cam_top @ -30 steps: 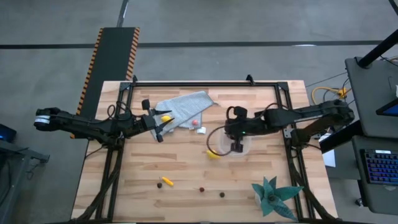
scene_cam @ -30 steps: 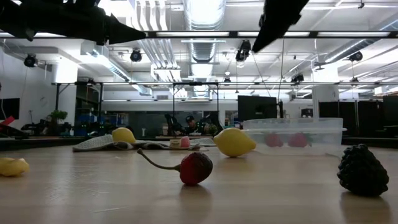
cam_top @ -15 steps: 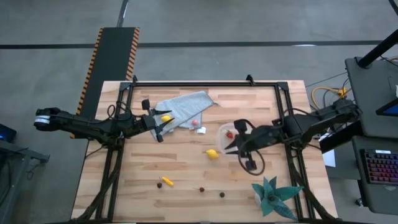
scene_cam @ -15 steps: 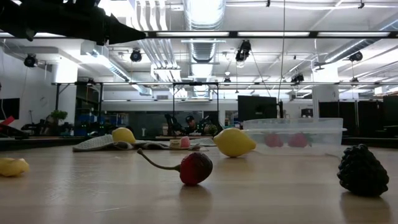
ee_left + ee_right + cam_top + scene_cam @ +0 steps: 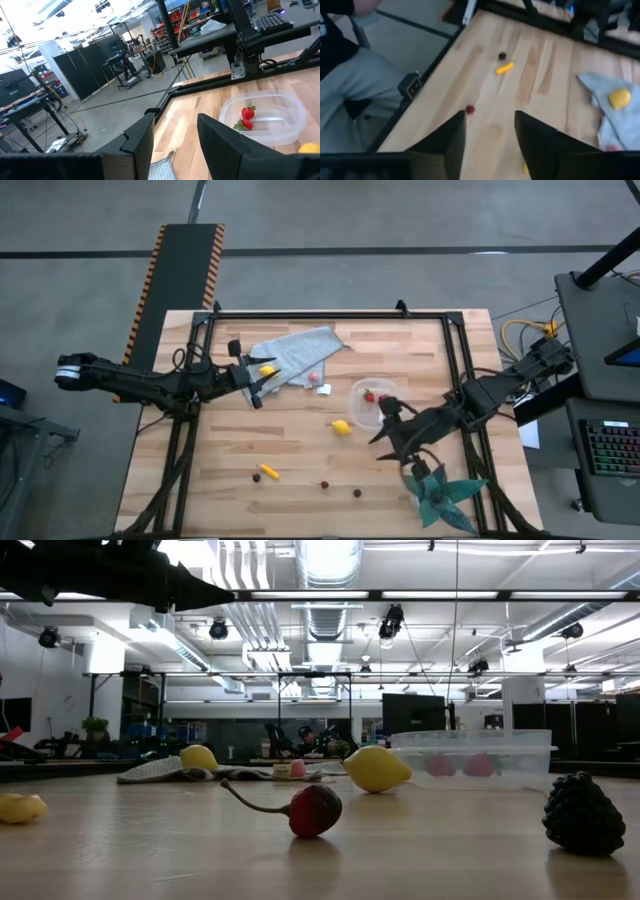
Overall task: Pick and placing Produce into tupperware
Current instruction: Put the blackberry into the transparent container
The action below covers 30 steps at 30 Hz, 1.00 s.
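Jaws: both parted, empty | right gripper [image 5: 388, 438] beside tupperware [image 5: 368, 402] | strawberries [image 5: 374, 396] inside

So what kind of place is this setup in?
Probably a robotics lab or workshop: exposed ceiling ducts, rows of black-framed workstations, and a desk with a keyboard beside the wooden table.

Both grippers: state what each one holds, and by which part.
Nothing is held. The left gripper hangs empty over the cloth; the right gripper is open, empty, above bare table.
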Available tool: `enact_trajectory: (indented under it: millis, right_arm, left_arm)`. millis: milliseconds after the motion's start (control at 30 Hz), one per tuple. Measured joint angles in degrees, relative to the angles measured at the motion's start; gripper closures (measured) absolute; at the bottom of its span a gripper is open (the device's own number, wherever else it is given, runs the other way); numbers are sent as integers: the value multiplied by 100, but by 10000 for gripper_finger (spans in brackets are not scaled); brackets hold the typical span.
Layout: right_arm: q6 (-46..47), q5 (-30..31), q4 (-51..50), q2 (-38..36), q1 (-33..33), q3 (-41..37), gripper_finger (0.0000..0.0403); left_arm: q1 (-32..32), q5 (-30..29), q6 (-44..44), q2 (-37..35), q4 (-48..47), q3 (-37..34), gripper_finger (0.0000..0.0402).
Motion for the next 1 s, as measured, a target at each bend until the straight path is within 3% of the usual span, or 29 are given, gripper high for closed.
enact_trajectory:
  millis: [167,300,567,1000]
  right_arm:
    - [217,-90,-1433,905,6,1110,173]
    - [284,-124,-2755,1766,5,2328,150]
    - [692,-228,-4106,3175,-18,4440,157]
    - [2175,-560,-5249,4750,-20,5897,160]
  left_arm:
    - [1,2,0,1,-4,12,265]
    - [0,1,0,-1,1,28,265]
    - [-1,0,1,-1,0,28,265]
    - [1,2,-11,-1,-2,-7,265]
